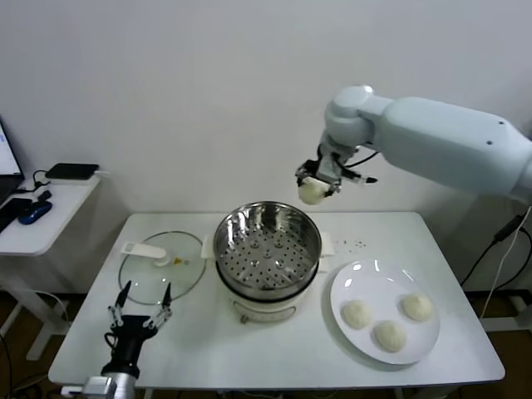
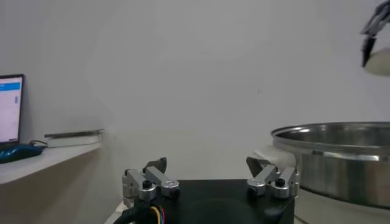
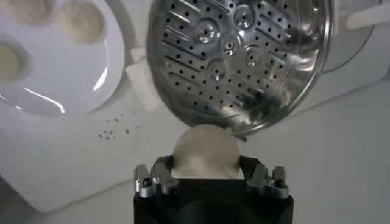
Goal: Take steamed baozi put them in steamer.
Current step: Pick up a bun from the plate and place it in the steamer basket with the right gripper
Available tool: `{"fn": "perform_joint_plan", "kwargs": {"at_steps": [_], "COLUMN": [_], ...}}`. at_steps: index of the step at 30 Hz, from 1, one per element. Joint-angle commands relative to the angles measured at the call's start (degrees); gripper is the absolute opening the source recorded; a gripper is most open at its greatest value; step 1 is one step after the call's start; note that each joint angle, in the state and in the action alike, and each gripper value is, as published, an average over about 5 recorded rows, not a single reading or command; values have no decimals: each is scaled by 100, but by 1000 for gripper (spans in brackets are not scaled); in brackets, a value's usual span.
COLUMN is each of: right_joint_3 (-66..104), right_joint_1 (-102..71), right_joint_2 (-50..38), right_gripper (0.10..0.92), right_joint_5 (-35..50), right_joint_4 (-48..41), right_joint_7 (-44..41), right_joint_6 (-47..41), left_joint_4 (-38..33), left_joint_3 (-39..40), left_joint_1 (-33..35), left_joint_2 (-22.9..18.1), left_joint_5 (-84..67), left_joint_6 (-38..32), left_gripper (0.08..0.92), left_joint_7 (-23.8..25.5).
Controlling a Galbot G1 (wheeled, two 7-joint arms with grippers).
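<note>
Idle left gripper (image 1: 139, 314) is resting, fingers apart, at the table's (image 1: 274, 353) front-left corner. Right gripper (image 1: 316, 184) is clamping one baozi (image 1: 312, 192) above the far edge, behind the steamer (image 1: 268, 248); three baozi (image 1: 389, 321) are lying on the plate (image 1: 349, 283) front-right.

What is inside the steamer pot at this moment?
The steamer holds only its bare perforated tray; no bun is inside. One baozi hangs in the right gripper above the far rim. Below the tray is hidden. The left gripper idles open near the lid.
</note>
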Motion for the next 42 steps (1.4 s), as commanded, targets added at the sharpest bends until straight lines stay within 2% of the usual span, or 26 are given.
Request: {"fn": "perform_joint_plan", "kwargs": {"at_steps": [1, 20, 42], "right_joint_3": [381, 665, 859], "right_joint_1": [-781, -1514, -1830], "right_joint_2": [997, 1124, 1352], "right_gripper": [715, 717, 740], "right_joint_5": [-557, -1433, -1845], "right_joint_4": [-606, -1006, -1456], "right_joint_7": [2, 9, 32], "right_joint_6": [182, 361, 548], "left_joint_4": [-10, 45, 53], "left_joint_3": [-6, 18, 32], "left_joint_1": [-1, 108, 99], "left_joint_2": [7, 5, 3], "left_joint_5": [10, -10, -30], "left_joint_6": [15, -62, -29], "left_gripper": [823, 823, 823], "left_joint_7": [1, -46, -71]}}
